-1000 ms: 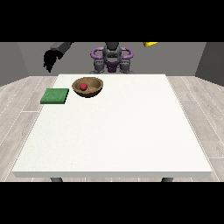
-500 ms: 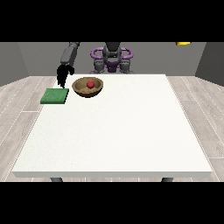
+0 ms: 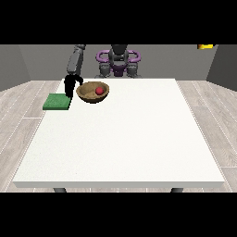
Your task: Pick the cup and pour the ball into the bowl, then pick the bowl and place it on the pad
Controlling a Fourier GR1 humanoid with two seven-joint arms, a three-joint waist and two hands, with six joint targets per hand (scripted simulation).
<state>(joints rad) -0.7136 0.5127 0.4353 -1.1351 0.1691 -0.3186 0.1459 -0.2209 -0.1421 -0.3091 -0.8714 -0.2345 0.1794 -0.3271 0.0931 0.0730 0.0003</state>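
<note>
The hand at the view's left (image 3: 71,86) hangs from a steeply bent arm, its dark fingers pointing down toward the table (image 3: 120,139); whether they are spread or curled cannot be told, and it does not appear to hold anything. The wooden bowl (image 3: 93,92) stands just beside it at the hand's 3 o'clock, near the table's far edge, with the red ball (image 3: 99,90) already lying inside. The green pad (image 3: 57,102) lies flat at the hand's 7 o'clock, near the table's left edge, so the hand sits between bowl and pad. The pour looks complete; the step in hand is judged to be taking hold of the bowl. To do it well, the fingers should close on the near-side rim at the bowl's 9 o'clock, the bowl should be kept level so the ball stays in, and the carry toward 8 o'clock should be short and low. The other hand is not visible.
</note>
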